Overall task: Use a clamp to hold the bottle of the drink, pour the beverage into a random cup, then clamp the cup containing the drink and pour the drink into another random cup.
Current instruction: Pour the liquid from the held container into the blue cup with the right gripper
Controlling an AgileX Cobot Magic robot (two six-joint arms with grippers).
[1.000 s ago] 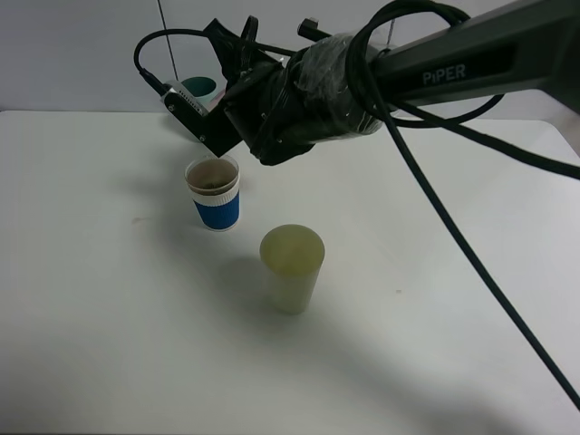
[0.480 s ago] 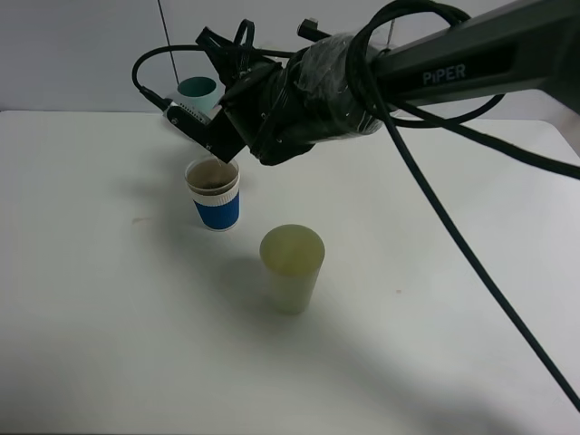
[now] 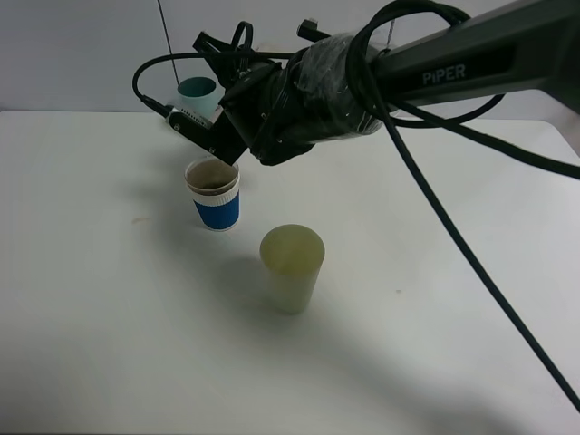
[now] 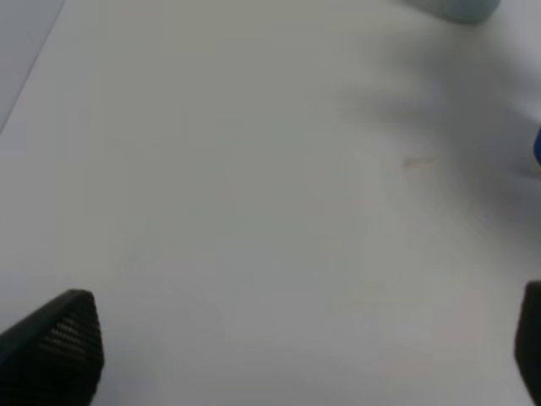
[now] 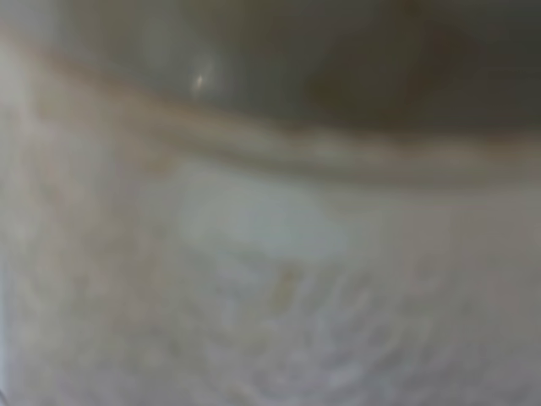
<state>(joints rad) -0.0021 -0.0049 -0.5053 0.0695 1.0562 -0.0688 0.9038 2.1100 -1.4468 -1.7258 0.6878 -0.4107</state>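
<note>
A plain grey wall [image 3: 72,54] backs a white tabletop [image 3: 109,344], and your right arm reaches in from the right edge toward the far left part. The right gripper [image 3: 225,143] hangs tilted just above the rim of the blue-and-white cup [image 3: 216,207], which stands left of the middle, nearer the far edge than the near one. Its jaws are pressed together. The high view hides what sits between them, but the right wrist view is filled by a blurred pale surface with a tan band. I take that to be a cup, pinched by its wall right in front of the lens. Brown beverage [image 3: 212,180] shows inside the cup, so I judge you are in the second pour, at or near its close. Your left gripper [image 4: 296,355] is spread wide over bare tabletop, holding nothing, and it does not show in the high view. The teal cup [image 3: 198,90] waits at the far edge, just behind the right gripper. The pale green cup [image 3: 292,267] stands near the middle, apart from both. Next you need to bring the held cup upright without knocking the rim, set it down on a bare stretch away from the three cups, and let go. Leave the blue-and-white cup where it is.
</note>
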